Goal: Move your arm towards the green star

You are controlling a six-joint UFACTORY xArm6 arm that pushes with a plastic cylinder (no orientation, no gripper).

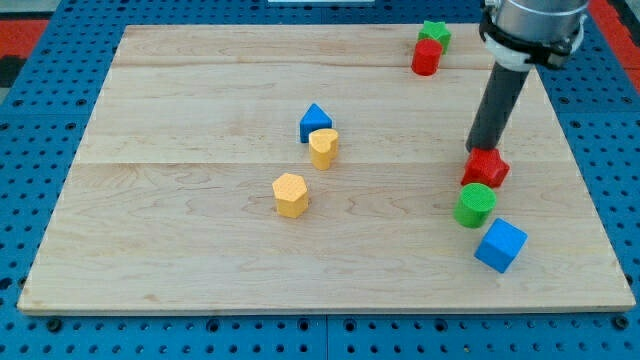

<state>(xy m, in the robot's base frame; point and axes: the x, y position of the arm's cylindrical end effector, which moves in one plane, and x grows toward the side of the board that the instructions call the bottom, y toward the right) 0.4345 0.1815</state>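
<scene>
Red star (486,167) against my tip (478,150).

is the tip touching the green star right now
No: my tip sits by the red star block, while the green star block lies apart at the view's top.

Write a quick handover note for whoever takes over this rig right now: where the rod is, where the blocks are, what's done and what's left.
My tip rests at the red star, at the view's right, just above it.
The green star sits at the view's top right, touching a red cylinder below it.
Done: nothing visible yet; the tip is well short of the green star.
Left: slide up the view and slightly left to it.
Nearby: green cylinder and blue cube below the red star.
</scene>
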